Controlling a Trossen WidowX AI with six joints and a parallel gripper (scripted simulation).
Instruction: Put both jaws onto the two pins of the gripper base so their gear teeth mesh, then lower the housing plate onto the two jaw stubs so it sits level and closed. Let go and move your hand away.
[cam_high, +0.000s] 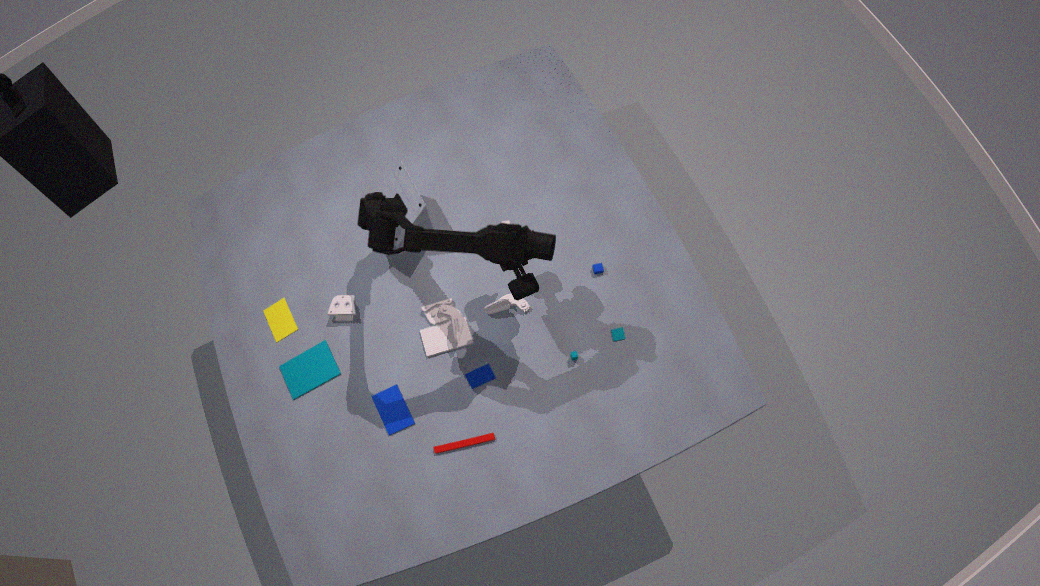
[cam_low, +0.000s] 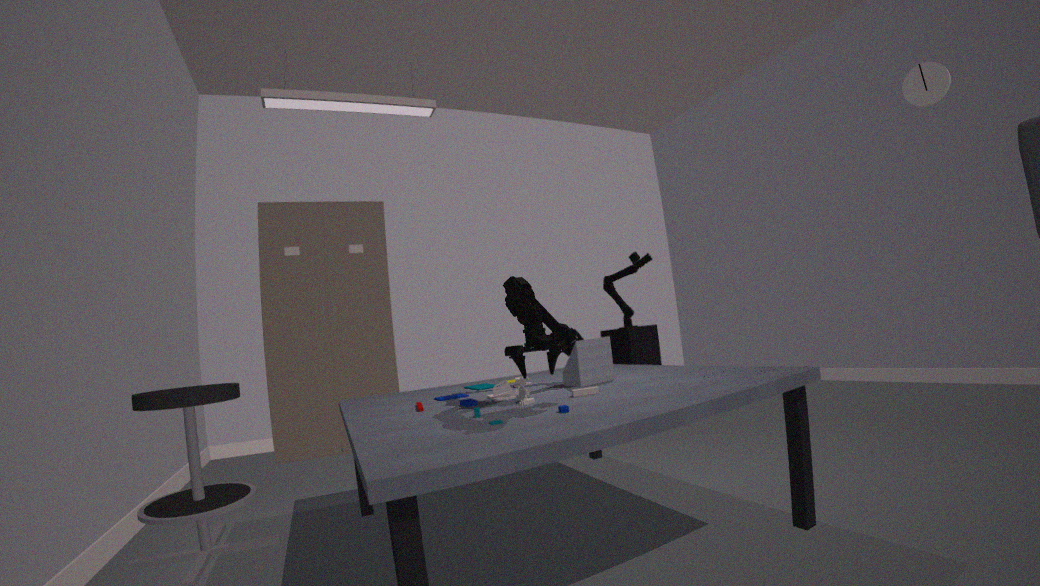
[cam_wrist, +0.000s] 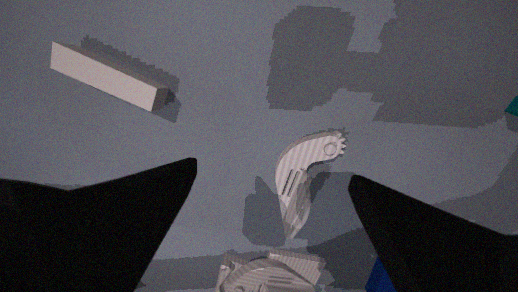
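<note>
My gripper (cam_low: 538, 374) (cam_wrist: 274, 174) is open and empty above the table, its fingertips wide apart. A white curved jaw (cam_high: 501, 305) (cam_wrist: 295, 159) with gear teeth at one end lies loose on the table; in the wrist view it shows between and below the fingertips. The white gripper base (cam_high: 436, 342) (cam_wrist: 308, 267) is beside it, cut off at the wrist view's bottom edge. Another jaw (cam_high: 456, 325) (cam_wrist: 270, 276) lies over the base; whether it sits on a pin I cannot tell. The white housing plate (cam_high: 341, 302) with two holes stands apart, left of the base in the top view.
A white bar (cam_low: 584, 391) (cam_wrist: 102, 75) lies near the arm. A grey box (cam_low: 590, 362) stands behind it. A blue block (cam_high: 480, 376), blue slab (cam_high: 393, 409), teal slab (cam_high: 310, 369), yellow slab (cam_high: 280, 319), red bar (cam_high: 464, 443) and small blue cube (cam_high: 598, 268) lie around.
</note>
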